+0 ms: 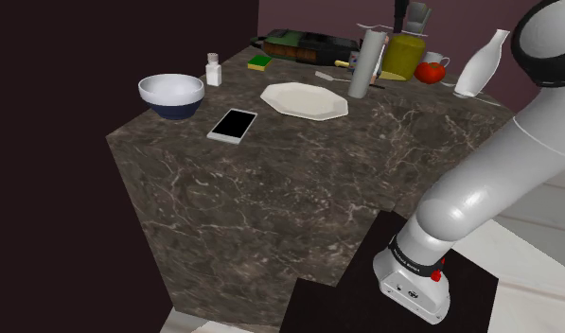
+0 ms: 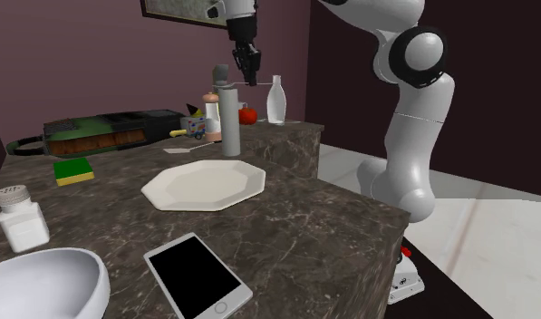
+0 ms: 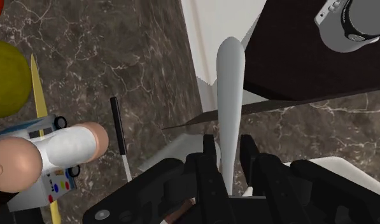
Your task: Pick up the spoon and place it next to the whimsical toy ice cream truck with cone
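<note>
End effector [image 3: 230,151] clasping pale grey spoon [image 3: 230,83] by its handle, raised well above dark marbled table [image 2: 332,227]; toy ice cream truck [image 3: 51,162] stands on the table below, apart from the spoon

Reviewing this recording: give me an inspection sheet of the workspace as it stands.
Surface: dark marbled counter, on which everything stands.
Job's things: grey spoon held in the air above the counter; toy ice cream truck on the counter below it.
Clutter: plate, phone, bowl, shaker, sponge, tall grey cylinder, white vase, tomato.
Gripper: gripper shut on the spoon's handle.
Cables: nothing seen.
Surroundings: dark purple wall; pale floor.
</note>
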You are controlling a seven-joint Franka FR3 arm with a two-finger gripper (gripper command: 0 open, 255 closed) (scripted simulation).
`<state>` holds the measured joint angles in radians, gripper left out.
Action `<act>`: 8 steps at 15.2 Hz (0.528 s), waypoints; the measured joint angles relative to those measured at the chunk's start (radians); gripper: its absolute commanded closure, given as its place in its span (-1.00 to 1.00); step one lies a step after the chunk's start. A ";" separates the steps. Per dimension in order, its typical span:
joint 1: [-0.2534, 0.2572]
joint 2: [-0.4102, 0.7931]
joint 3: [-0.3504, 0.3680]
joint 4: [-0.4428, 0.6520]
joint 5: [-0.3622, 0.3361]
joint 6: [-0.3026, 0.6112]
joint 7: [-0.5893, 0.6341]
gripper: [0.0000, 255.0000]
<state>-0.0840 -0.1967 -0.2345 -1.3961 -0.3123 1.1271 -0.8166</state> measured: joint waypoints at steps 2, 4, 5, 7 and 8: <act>-0.020 0.049 -0.038 0.051 0.002 0.012 -0.057 1.00; -0.045 0.094 -0.077 0.098 0.008 0.025 -0.118 1.00; -0.057 0.118 -0.095 0.119 0.013 0.034 -0.147 1.00; -0.086 0.185 -0.132 0.197 0.034 0.036 -0.208 1.00; -0.103 0.216 -0.149 0.231 0.045 0.038 -0.238 1.00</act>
<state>-0.1871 0.0198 -0.3836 -1.1653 -0.2675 1.1650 -1.0548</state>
